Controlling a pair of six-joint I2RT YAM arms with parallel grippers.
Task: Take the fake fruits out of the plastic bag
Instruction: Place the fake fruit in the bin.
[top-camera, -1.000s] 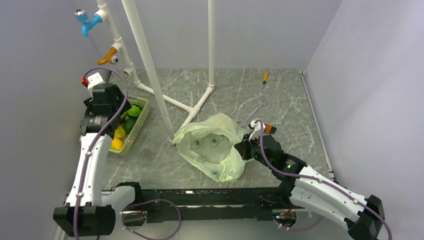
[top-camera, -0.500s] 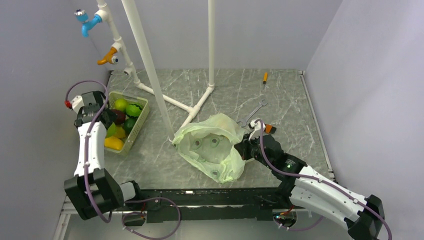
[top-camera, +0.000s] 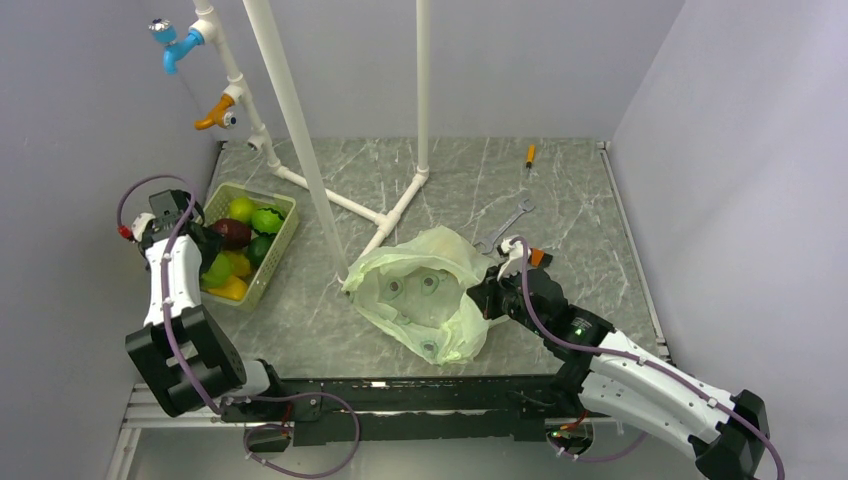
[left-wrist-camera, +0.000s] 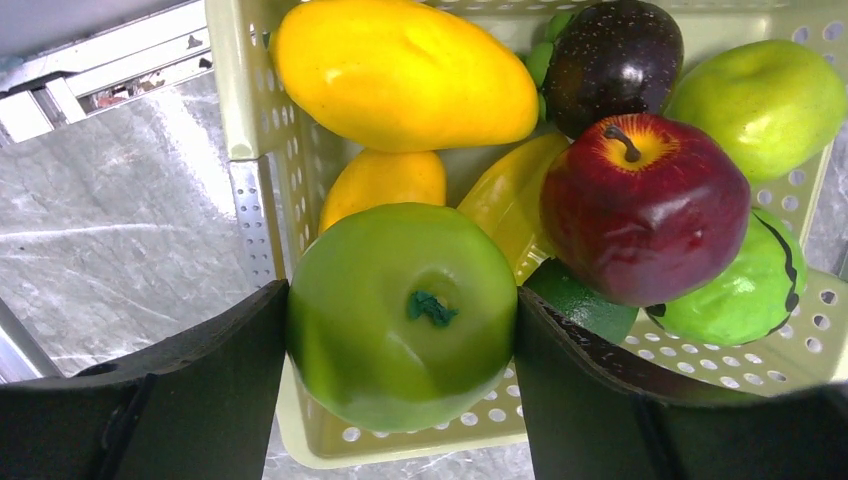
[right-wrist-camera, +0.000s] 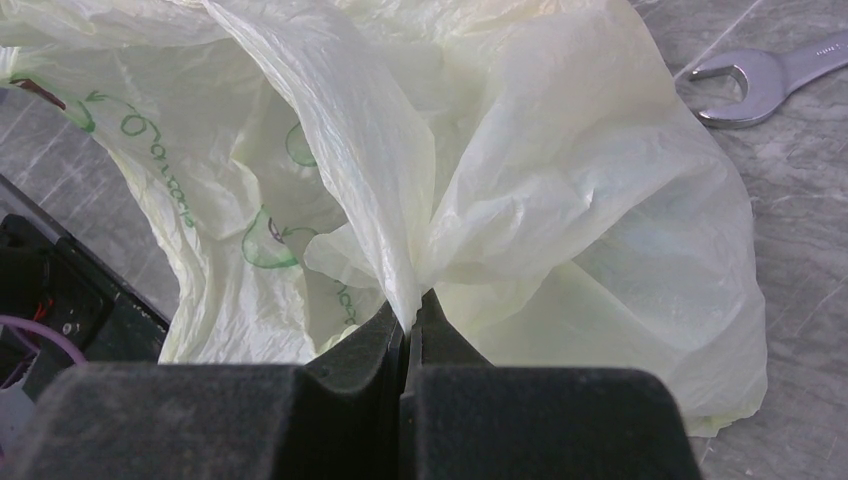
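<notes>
Starting at the left gripper (left-wrist-camera: 400, 292), a glossy green apple (left-wrist-camera: 405, 340) is found seated between the two dark fingers (left-wrist-camera: 200, 390), its sides meeting both, so it is recorded as grasped, with the jaws set wide. It is held just above the perforated side wall of the pale-green slotted basket (left-wrist-camera: 255, 215), where the other fake fruits (top-camera: 245, 235) are piled: a red apple (left-wrist-camera: 640, 205), a yellow mango (left-wrist-camera: 400, 75), a dark plum (left-wrist-camera: 610, 60) and further green pieces. The right gripper (right-wrist-camera: 410, 318) is clenched on a gathered fold of the plastic bag (right-wrist-camera: 560, 200), which lies slumped on the table in front of the right arm, well apart from the basket. No fruit outline is made out through the film; whether any is inside cannot be told. The fruits are judged light, rigid and slippery, best taken across the widest girth. The bag is judged thin, limp and easily torn, best taken by a bunched fold or a handle. The surface is a grey marble-patterned table (top-camera: 560, 190), level and hard. A steel spanner (right-wrist-camera: 770, 75) lies just beyond the bag, a white pipe frame (top-camera: 300, 130) stands towards the back, and plain pale walls (top-camera: 720, 150) close the cell on three sides.
</notes>
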